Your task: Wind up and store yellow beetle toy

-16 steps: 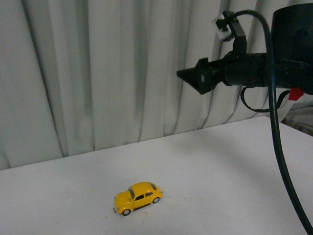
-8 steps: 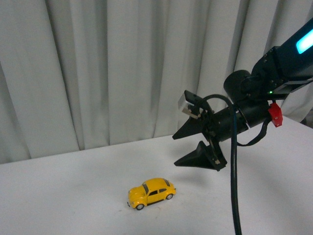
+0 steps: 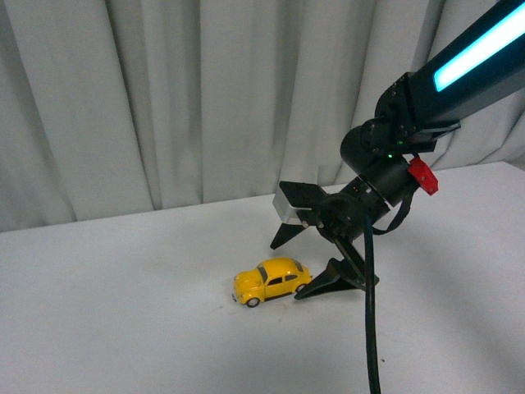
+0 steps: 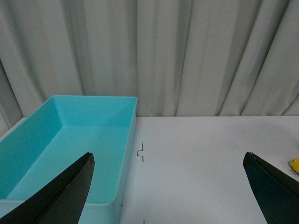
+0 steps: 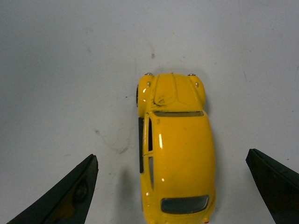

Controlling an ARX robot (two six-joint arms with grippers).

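Note:
The yellow beetle toy (image 3: 272, 281) stands on its wheels on the white table (image 3: 123, 328), nose pointing left in the front view. My right gripper (image 3: 286, 271) is down at table level behind the toy's rear, open, one finger on each side of the tail. In the right wrist view the beetle toy (image 5: 177, 149) lies lengthwise between the black fingertips (image 5: 77, 186), with clear gaps on both sides and its rear window nearest the camera. My left gripper (image 4: 168, 155) hangs open over bare table with nothing in it. A yellow sliver of the toy (image 4: 295, 164) shows at that view's edge.
An empty turquoise bin (image 4: 133, 121) sits on the table in the left wrist view, beside the left gripper. A small dark mark (image 4: 140, 150) is on the tabletop near the bin. Grey curtains (image 3: 164, 98) close off the back. The right arm's black cable (image 3: 369, 328) hangs down.
My right gripper has come down from high above the table to the toy's level and now straddles its rear. The toy itself sits as before on the table.

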